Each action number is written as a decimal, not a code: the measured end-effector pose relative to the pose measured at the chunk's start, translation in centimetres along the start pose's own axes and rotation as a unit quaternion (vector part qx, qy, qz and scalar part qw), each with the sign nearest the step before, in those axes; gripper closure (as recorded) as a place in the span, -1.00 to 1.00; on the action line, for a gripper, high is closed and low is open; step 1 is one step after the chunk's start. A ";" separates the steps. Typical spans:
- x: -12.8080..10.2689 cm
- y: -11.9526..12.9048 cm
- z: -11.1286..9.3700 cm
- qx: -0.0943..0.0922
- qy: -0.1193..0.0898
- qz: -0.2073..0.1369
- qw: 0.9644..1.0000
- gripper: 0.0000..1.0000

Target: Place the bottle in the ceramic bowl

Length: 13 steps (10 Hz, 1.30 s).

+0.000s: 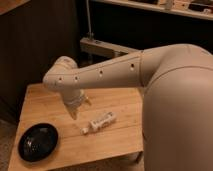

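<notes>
Camera view, sole view. Item: worktop [122,102], pale wooden boards, carrying both task things. Item: bottle [101,121], slim, whitish, lying on its side near the middle of the worktop, a little toward the near edge, cap end pointing at the near left corner. Handling, as a judgement: light, probably thin-walled and slightly yielding, smooth-sided and apt to roll or slip. Best taken across the mid-body over the label, with the closing direction across its long axis, not at the small cap. Item: ceramic bowl [38,142], black, glossy, shallow, at the near left corner, well apart from the bottle; hard and chippable, so the bottle wants lowering rather than dropping. Item: end effector [75,109], pointing down over the worktop. It hovers well above the level of the bottle, on the side toward the far left corner, not touching it. Whether it is wide or narrow cannot be told, and it appears to hold nothing
</notes>
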 end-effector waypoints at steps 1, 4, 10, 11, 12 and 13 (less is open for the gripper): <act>-0.1 0.0 0.1 -0.003 -0.001 0.000 1.000 -0.30; -1.9 -0.4 1.5 0.013 -0.029 -0.063 0.998 -0.30; 0.2 -7.7 3.3 0.016 -0.139 -0.398 0.907 -0.30; 0.5 -8.2 3.4 0.001 -0.134 -0.422 0.897 -0.30; 0.6 -8.4 3.5 -0.009 -0.130 -0.438 0.890 -0.30; 1.0 -9.0 3.7 -0.022 -0.125 -0.455 0.881 -0.30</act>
